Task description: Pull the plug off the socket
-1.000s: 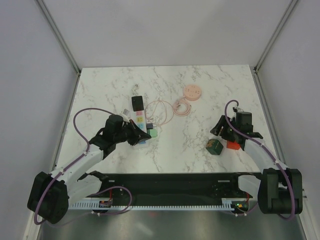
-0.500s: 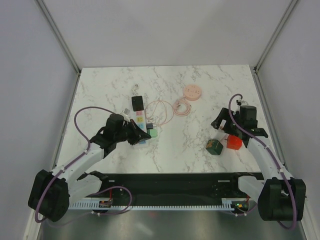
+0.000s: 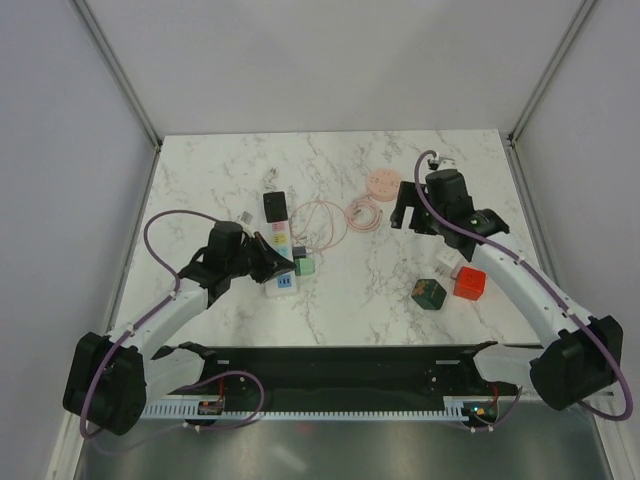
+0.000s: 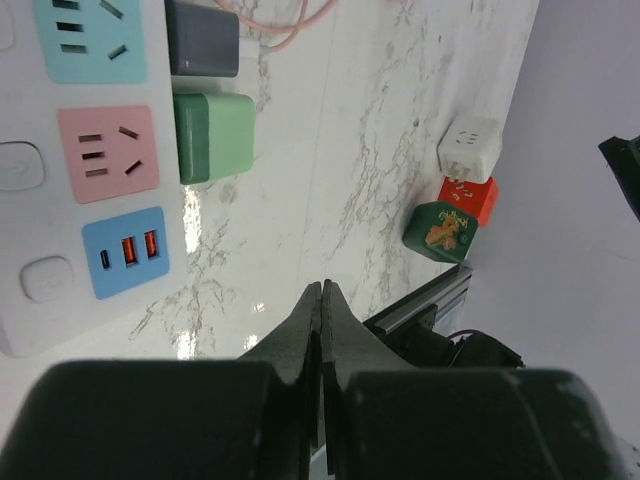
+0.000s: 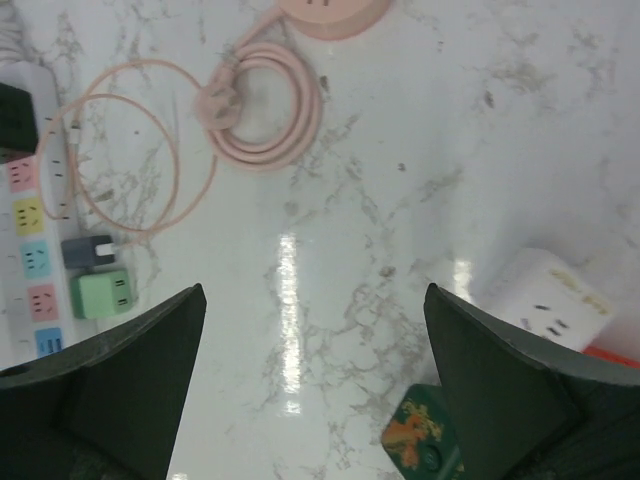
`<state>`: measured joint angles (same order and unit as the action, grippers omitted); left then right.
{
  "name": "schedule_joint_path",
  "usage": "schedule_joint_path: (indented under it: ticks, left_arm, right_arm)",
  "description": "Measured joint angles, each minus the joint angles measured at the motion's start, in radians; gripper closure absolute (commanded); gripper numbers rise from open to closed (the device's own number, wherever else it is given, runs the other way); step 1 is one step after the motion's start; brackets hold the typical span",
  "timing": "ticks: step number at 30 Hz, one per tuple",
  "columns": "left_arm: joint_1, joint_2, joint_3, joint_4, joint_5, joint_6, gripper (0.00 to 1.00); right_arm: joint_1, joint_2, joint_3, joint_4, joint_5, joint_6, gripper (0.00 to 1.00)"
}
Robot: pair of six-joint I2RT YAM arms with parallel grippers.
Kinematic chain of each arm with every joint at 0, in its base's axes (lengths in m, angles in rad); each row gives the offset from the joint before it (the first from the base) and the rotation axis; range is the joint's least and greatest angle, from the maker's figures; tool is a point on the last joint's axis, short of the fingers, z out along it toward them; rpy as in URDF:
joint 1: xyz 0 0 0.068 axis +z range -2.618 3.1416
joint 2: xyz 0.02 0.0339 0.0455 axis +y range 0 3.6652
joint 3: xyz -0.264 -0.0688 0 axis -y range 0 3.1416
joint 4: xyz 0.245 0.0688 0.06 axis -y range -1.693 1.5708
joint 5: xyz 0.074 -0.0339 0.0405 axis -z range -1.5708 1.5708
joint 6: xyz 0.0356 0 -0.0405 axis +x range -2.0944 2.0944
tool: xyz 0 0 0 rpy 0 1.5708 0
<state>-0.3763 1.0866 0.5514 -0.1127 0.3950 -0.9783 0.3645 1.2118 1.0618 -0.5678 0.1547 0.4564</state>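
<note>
White power strip (image 3: 278, 240) lies left-centre on the surface (image 3: 350, 170), green plug (image 4: 213, 137) against its edge. Empty left claw (image 4: 322, 292) pinched closed; empty right claw (image 5: 315, 330) spread wide. The plug looks rigid, light, slick: pinch its flat sides.

**Operator:** Item count, left half of the table?

**Technician:** One white power strip (image 3: 278, 235). Two plugs at its right edge: one grey plug (image 4: 202, 38), one green plug (image 4: 213, 137). One black block (image 3: 274, 207) on its far end.

**Operator:** Right half?

**Technician:** Three cubes, near: one white cube (image 4: 470, 148), one red cube (image 3: 468, 284), one dark green cube (image 3: 428, 292). One round pink disc (image 3: 383, 184), far, with one coiled pink cable (image 5: 262, 110).
</note>
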Motion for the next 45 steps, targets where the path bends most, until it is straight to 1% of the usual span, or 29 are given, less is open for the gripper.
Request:
schedule_joint_path:
  ticks: [2,6,9,11,15,19,23,25,26,29,31,36,42,45]
  left_arm:
    - [0.008,0.006,0.000,-0.009,0.000,0.003,0.98]
    - [0.017,0.006,0.000,-0.021,0.002,0.005,0.98]
    - [0.027,0.008,0.000,-0.022,0.002,0.009,0.98]
    - [0.043,0.019,0.003,-0.023,0.005,0.013,0.98]
    - [0.114,0.062,0.007,-0.024,0.026,0.014,0.98]
    - [0.200,0.116,0.008,-0.008,0.082,0.014,0.98]
    - [0.240,0.188,0.022,0.000,0.126,0.014,0.98]
    - [0.246,0.222,0.029,0.016,0.142,0.014,0.98]
    - [0.246,0.238,0.032,0.024,0.149,0.013,0.98]
    - [0.249,0.292,0.040,0.048,0.173,0.011,0.98]
    - [0.255,0.328,0.048,0.060,0.187,0.010,0.98]
    - [0.283,0.385,0.077,0.068,0.208,0.007,0.98]
    - [0.310,0.415,0.106,0.085,0.214,-0.001,0.98]
    - [0.316,0.427,0.106,0.100,0.214,-0.008,0.98]
  right_arm:
    - [0.025,0.058,0.026,0.034,-0.042,0.026,0.02]
    - [0.038,0.149,0.021,0.122,-0.135,0.113,0.02]
    - [0.101,0.232,0.044,0.163,-0.149,0.165,0.02]
    - [0.163,0.317,0.115,0.165,-0.149,0.182,0.02]
    - [0.279,0.492,0.309,0.161,-0.113,0.202,0.02]
    - [0.376,0.664,0.538,0.133,-0.034,0.211,0.02]
    - [0.420,0.834,0.777,0.091,0.015,0.209,0.02]
    - [0.431,0.946,0.944,0.042,0.043,0.197,0.02]
    - [0.436,1.021,1.061,0.005,0.071,0.185,0.02]
    - [0.444,1.113,1.176,-0.022,0.107,0.166,0.02]
    - [0.448,1.160,1.218,-0.038,0.129,0.151,0.02]
    - [0.452,1.227,1.256,-0.045,0.156,0.116,0.02]
    - [0.463,1.243,1.258,-0.024,0.167,0.089,0.02]
    - [0.472,1.245,1.263,-0.008,0.167,0.086,0.05]
